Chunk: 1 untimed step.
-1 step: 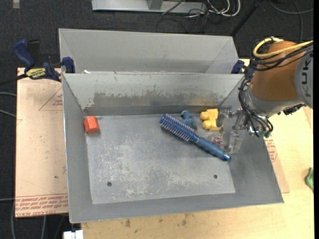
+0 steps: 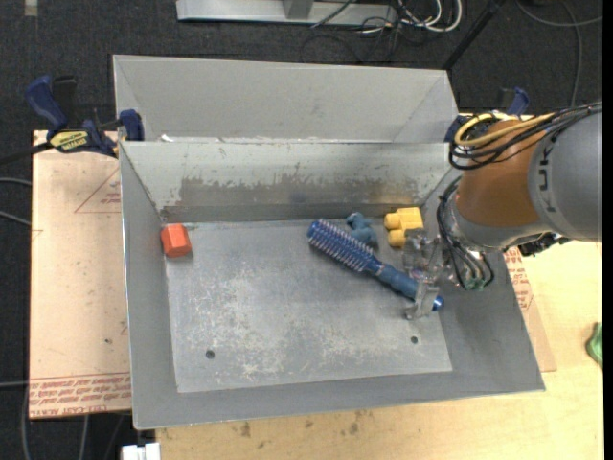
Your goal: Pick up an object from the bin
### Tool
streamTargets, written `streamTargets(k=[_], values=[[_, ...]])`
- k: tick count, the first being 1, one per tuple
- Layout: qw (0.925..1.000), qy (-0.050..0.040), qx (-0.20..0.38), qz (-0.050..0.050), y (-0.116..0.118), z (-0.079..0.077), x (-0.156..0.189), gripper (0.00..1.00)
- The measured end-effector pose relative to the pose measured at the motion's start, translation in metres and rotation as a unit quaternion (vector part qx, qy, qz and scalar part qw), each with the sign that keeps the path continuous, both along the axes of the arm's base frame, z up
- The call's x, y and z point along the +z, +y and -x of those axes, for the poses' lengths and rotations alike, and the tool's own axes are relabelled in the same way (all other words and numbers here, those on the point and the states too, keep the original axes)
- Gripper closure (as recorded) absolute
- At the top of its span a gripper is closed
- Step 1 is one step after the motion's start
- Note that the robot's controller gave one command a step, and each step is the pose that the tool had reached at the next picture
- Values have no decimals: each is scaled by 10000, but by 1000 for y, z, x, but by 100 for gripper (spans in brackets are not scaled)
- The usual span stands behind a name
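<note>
Four things lie in the grey metal bin (image 2: 287, 353), whose floor is scuffed. There is one blue plastic hairbrush (image 2: 347, 245) with a bristled head, lying slantwise near the right wall. One small bluish piece (image 2: 359, 222) and one yellow block (image 2: 403, 220) sit by the back wall. One orange-red block (image 2: 175, 241) sits in the back left corner. The gripper (image 2: 422, 290) is down at the brush's handle end; whether it is clenched or released cannot be told.

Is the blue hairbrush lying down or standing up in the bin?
Lying down: the hairbrush stretches flat along the bin floor, its handle end by the pincer.
</note>
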<state>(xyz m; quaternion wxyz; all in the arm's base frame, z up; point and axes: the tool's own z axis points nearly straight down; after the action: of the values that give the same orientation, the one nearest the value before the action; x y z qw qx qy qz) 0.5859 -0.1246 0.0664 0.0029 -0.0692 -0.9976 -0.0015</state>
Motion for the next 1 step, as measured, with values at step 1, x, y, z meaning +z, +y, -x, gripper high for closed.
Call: streamTargets(k=[1], values=[[10000,-37,6,15,-1,-2,4,100]])
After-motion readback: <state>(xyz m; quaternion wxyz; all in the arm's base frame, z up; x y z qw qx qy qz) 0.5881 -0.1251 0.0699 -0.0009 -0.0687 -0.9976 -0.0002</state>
